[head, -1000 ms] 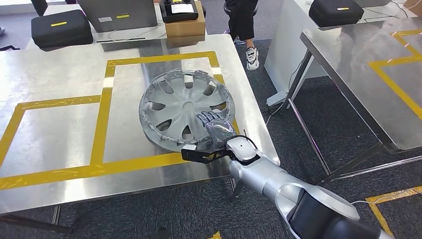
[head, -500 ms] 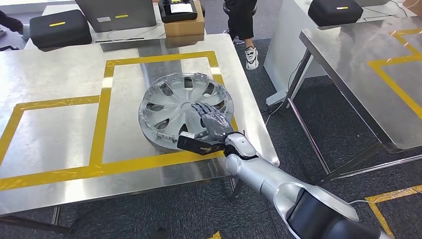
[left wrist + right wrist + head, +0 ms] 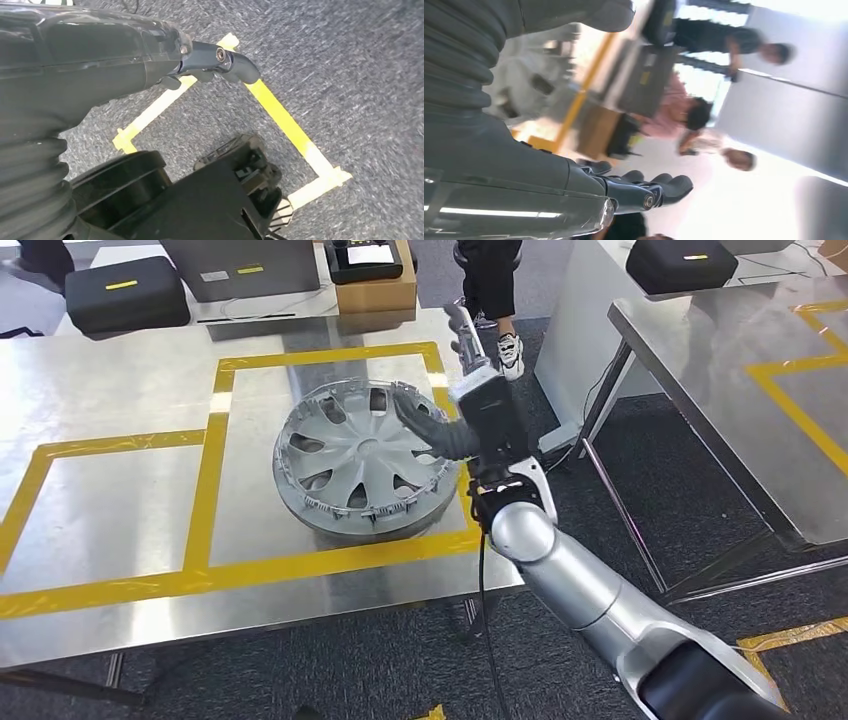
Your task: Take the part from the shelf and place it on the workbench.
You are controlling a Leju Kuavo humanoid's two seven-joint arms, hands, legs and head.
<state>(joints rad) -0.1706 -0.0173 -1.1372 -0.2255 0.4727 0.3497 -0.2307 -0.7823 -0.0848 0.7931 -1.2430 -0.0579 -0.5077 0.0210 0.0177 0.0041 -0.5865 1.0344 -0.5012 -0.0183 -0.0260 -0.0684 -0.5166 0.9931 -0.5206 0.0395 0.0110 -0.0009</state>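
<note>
The right hand point(image 3: 432, 430) has lifted off the hubcap point(image 3: 362, 462) and hangs open beside its rim, so the part now rests released on the workbench point(image 3: 120, 500).

Blurred people point(image 3: 684, 117) behind right hand point(image 3: 644, 192)

The head view looks forward and down from high on the robot at the steel surface point(image 3: 120, 490), with the right hand point(image 3: 440, 430) raised mid-frame over the silver wheel cover point(image 3: 360, 465). The right wrist view sits close behind that right hand point(image 3: 574, 185), tilted up and blurred, facing people beyond it; both views catch the yellow tape point(image 3: 210, 460) and wheel cover. The left wrist view hangs behind the left hand point(image 3: 210, 62), facing the carpet point(image 3: 350, 75) below.
</note>
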